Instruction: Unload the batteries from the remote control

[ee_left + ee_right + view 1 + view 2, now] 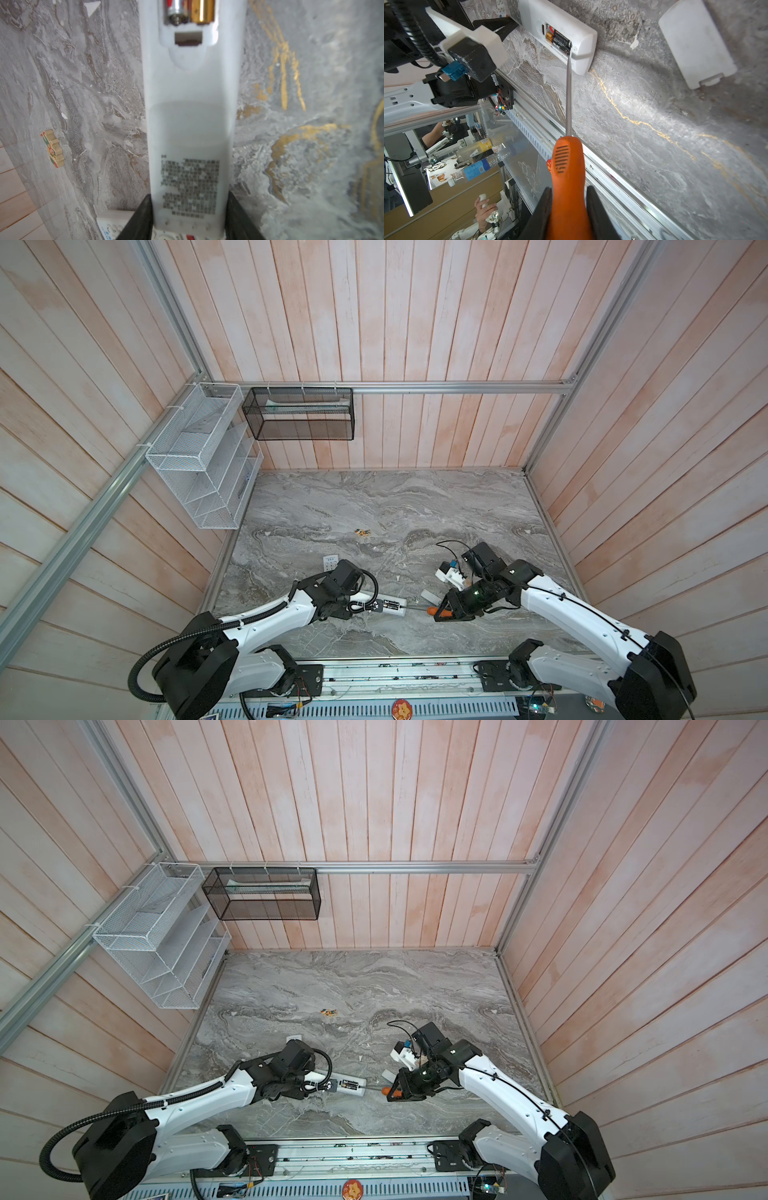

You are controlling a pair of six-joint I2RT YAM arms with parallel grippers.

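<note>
Two batteries [558,41] seated, screwdriver [568,166] touching, cover [695,41] apart

light: bright, even, shadows soft
blur: remote [189,124] just ahead of left gripper [189,197], kinda mushy
edges: top views bow outward

smooth white plastic remote control [572,24]

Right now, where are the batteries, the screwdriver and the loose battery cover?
batteries [560,41]: right wrist view, black side of the cells.
screwdriver [567,166]: right wrist view, orange handle.
battery cover [695,43]: right wrist view, flat white middle.
</note>
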